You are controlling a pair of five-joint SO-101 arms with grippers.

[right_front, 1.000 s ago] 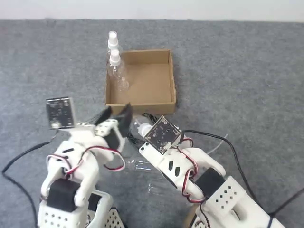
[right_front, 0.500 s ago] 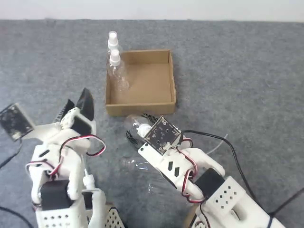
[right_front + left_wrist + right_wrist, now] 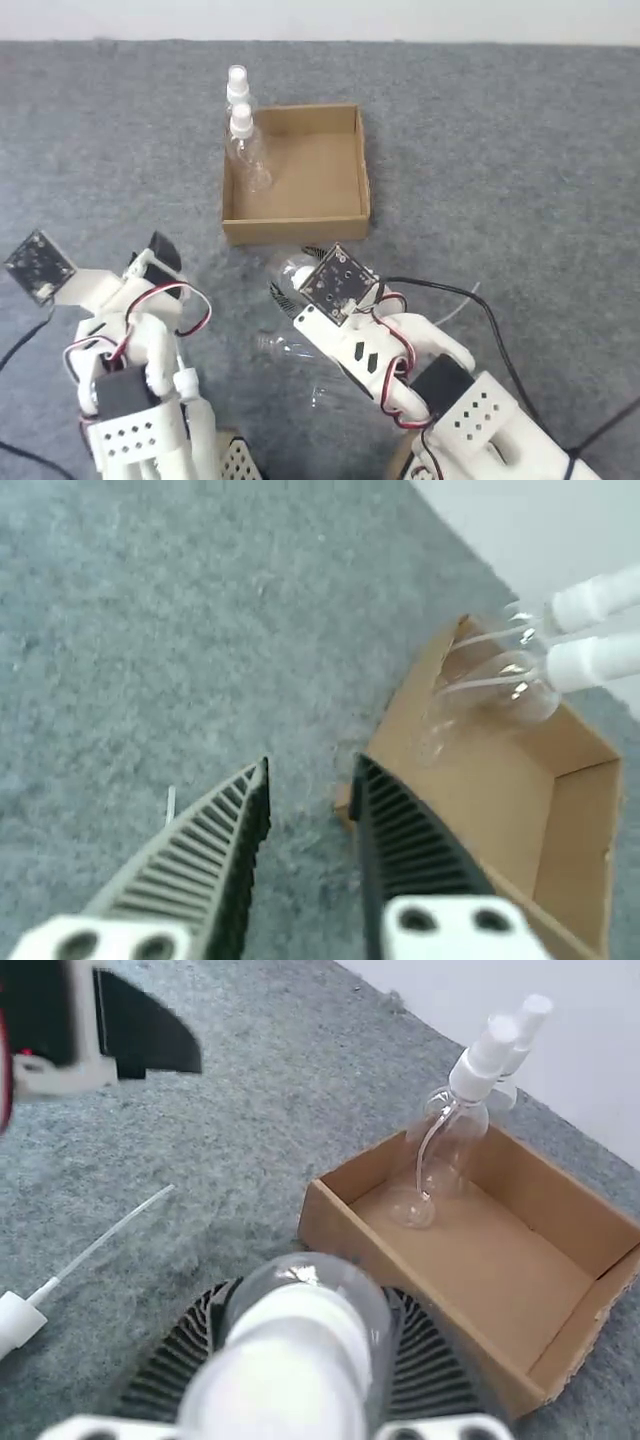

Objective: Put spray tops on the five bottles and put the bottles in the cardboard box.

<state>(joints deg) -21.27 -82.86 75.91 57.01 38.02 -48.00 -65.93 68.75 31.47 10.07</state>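
Observation:
The cardboard box sits on grey carpet, open side up. One capped clear bottle leans inside its left wall, and a second capped bottle stands in the back left corner. My right gripper is in front of the box, shut on a clear bottle with a white spray top; the black fingers hug its sides. My left gripper is off to the left over bare carpet. Its jaws are slightly open with nothing between them.
A loose spray top with its thin tube lies on the carpet beside my left arm. Clear uncapped bottles lie under the right arm. The box floor is mostly bare. Open carpet stretches to the right of the box.
My left arm swung away from the held bottle to the left and pulled back, and its jaws narrowed. The right gripper kept hold of the bottle and barely moved.

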